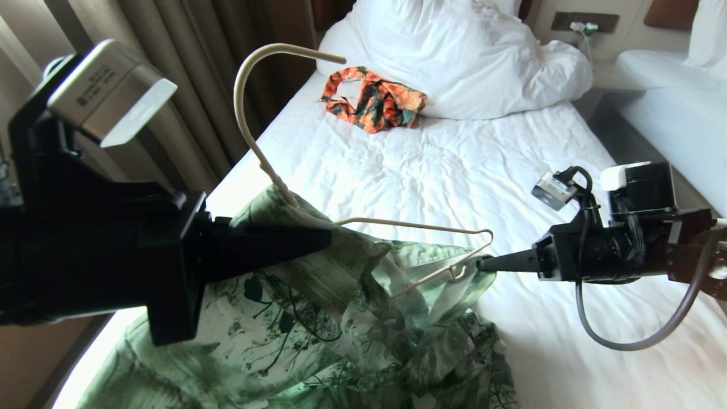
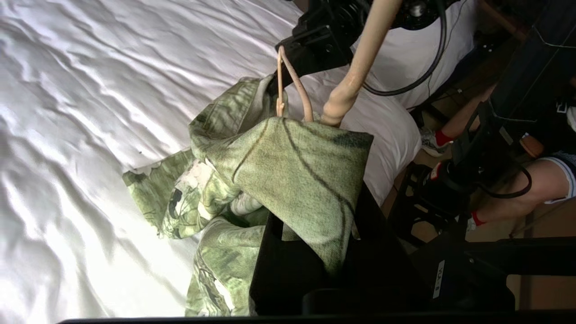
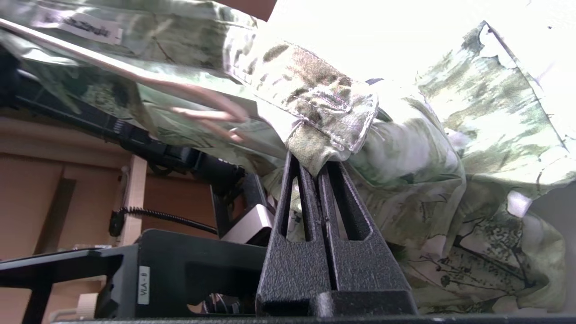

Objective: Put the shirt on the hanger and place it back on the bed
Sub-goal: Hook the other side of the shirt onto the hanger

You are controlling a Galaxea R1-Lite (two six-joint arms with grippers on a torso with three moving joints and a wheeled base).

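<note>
The right gripper (image 1: 483,262) was clenched on a hemmed fold of the shirt (image 1: 318,318), its fingers (image 3: 310,180) pressed together on the cloth just beside the bare end of the hanger (image 1: 420,227). Across the garment, the left gripper (image 1: 324,236) was clamped at the neck of the hanger with shirt fabric draped over it, the cream hook rising above. Between the two arms the shirt hung in a loose heap over the near left corner of the bed (image 1: 454,170), one end of the hanger inside the cloth, the other end exposed toward the right gripper.

The fabric looked light, thin and limp, likely to slide and bunch rather than hold a shape; the sturdier holds appeared to be the stitched hem and collar band, where the cloth is doubled. The wire hanger seemed stiff but slight, and apt to swing if gripped away from its neck.

Farther up the sheet, an orange-and-teal garment (image 1: 372,105) lay near the left edge, just before the bunched white duvet (image 1: 483,57) at the head of the bed. Curtains (image 1: 187,85) hung along the left side, and a second bed (image 1: 676,113) stood across the aisle. A seated person's legs (image 2: 517,198) showed beyond the bed in the left wrist view. The open middle of the sheet appeared the likeliest landing place.
</note>
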